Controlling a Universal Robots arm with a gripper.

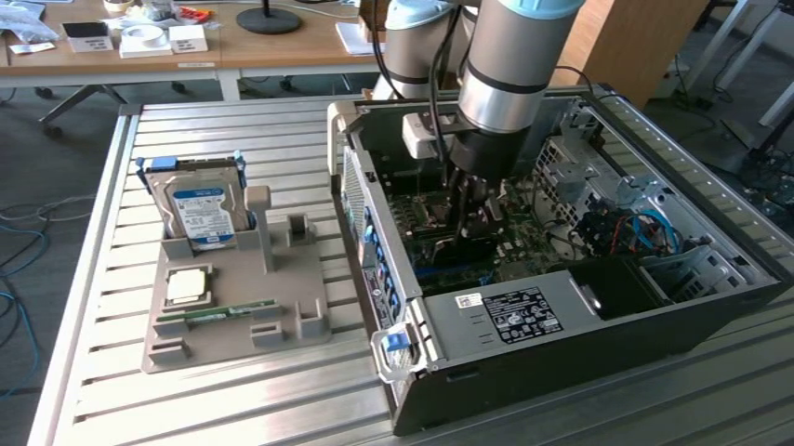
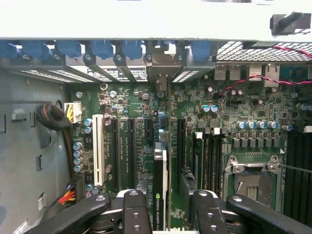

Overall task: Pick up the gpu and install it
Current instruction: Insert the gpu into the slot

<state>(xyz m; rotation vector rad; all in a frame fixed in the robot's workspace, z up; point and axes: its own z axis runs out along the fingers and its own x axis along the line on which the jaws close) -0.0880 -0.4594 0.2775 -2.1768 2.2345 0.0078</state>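
we start with the slatted metal table (image 1: 248, 390), which carries everything here. on it, toward the exterior view's right, lies the open computer case (image 1: 694, 316) on its side, its green motherboard (image 2: 195, 102) facing up. toward the exterior view's left sits a grey parts holder (image 1: 236, 316) with a blue-labelled hard drive (image 1: 205, 216) standing in it, a processor chip (image 1: 189, 283) lying flat and a slim green memory stick (image 1: 230, 311) beside that.

our arm (image 1: 515, 56) reaches straight down into the case, and the gripper (image 1: 478, 218) hangs low over the board, near the row of expansion slots (image 2: 124, 146).

in the wrist view the gpu (image 2: 160, 190) stands on edge right between the two black fingers (image 2: 134, 212), its dark edge with a small green logo turned toward the camera. its long axis runs away from the gripper toward the rear bracket openings (image 2: 122, 63) of the case, in line with the slots, so the card's broad sides face the finger pads. the fingers stand spread wide, one on each side of the card, and we see a gap on both sides, so we judge they are not clamping it. the card appears to sit down at slot level on the board; whether it is fully seated we cannot tell, since its lower edge is hidden.
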